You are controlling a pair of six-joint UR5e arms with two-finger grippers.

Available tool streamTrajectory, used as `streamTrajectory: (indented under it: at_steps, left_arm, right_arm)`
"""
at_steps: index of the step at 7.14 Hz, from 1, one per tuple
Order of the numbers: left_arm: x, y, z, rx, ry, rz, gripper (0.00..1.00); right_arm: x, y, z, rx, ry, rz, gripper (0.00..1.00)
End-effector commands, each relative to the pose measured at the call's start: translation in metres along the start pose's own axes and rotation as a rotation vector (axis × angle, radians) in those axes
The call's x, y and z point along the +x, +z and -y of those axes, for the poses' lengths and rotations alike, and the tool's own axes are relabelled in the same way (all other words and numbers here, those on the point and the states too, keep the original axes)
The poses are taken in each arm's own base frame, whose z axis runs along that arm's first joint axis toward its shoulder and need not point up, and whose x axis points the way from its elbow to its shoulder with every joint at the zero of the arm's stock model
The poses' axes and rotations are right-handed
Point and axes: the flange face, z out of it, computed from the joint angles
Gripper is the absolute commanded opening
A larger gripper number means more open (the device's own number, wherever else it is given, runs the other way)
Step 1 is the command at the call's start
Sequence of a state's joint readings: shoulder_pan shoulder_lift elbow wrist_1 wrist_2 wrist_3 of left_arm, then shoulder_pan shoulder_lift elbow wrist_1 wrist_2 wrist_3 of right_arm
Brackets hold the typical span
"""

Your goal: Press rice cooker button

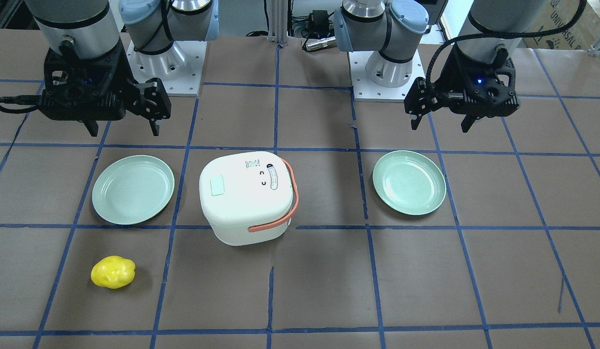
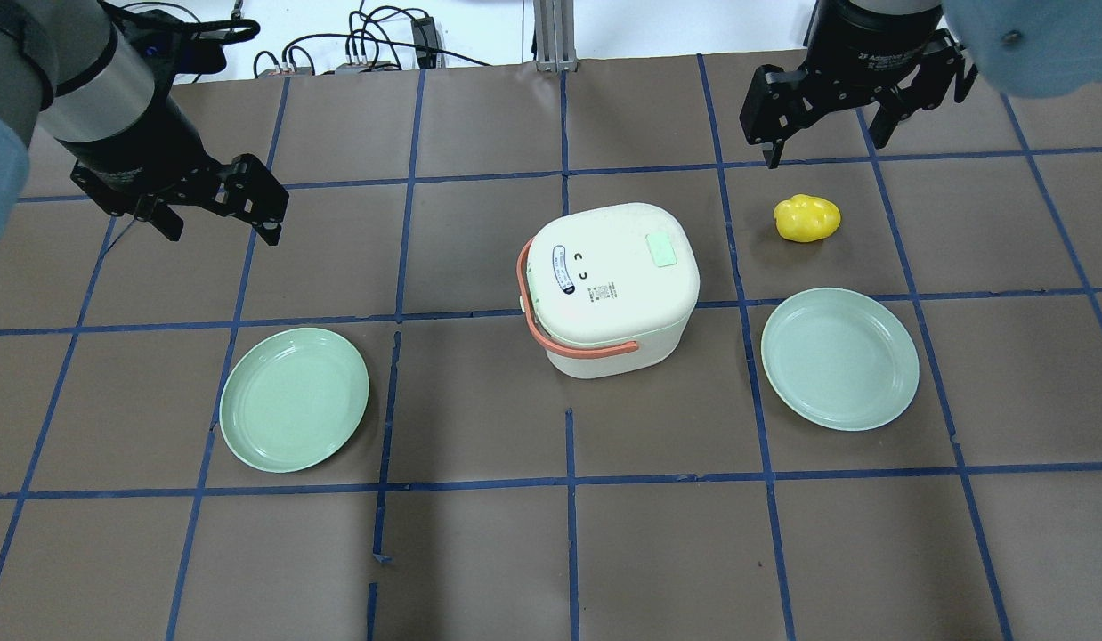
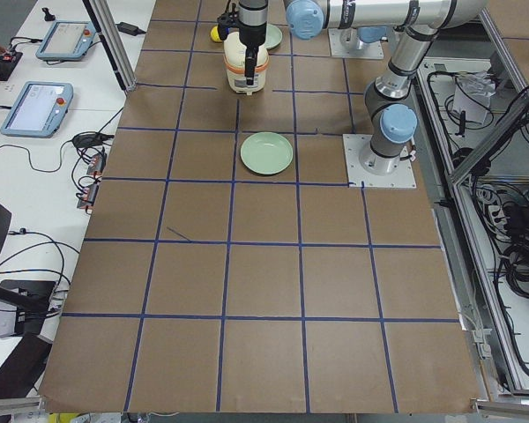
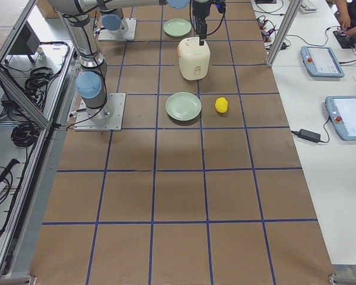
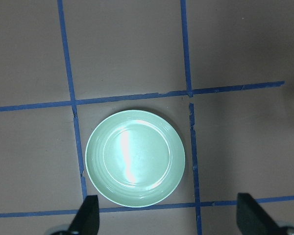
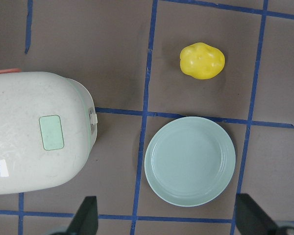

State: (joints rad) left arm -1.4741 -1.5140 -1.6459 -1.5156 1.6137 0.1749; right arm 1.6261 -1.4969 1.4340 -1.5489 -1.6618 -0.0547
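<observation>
Flanking rice cooker [image 2: 609, 285] — left claw [image 2: 222, 230], right claw [image 2: 823, 148]

Rice cooker [image 2: 609, 285] btwn left plate [image 2: 294, 411] & right plate [image 2: 840, 358], toy fruit [image 2: 807, 218] beyond right plate.

You have one cooker [image 2: 610, 285] on the worktop [image 2: 480, 552], and it carries one green button [image 2: 664, 250] and one orange handle [image 2: 569, 343]. You can count two green plates, the left plate [image 2: 293, 399] and the right plate [image 2: 839, 358], and one yellow fruit [image 2: 807, 218]. You also have two arms, the left arm [image 2: 115, 98] and the right arm [image 2: 880, 36].
</observation>
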Motion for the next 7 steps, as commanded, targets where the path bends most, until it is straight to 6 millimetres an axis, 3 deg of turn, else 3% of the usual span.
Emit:
streamTrajectory:
  at_steps: [1,7]
  left_arm:
    - [0.0,0.0,0.0,0.0,0.0,0.0,1.0]
    - [0.0,0.0,0.0,0.0,0.0,0.0,1.0]
  right_arm:
    - [0.0024,0.0009,0.0002,-0.002,0.002,0.0,1.0]
    - [-0.0043,0.009,-0.0048,-0.017,0.006,0.009,1.0]
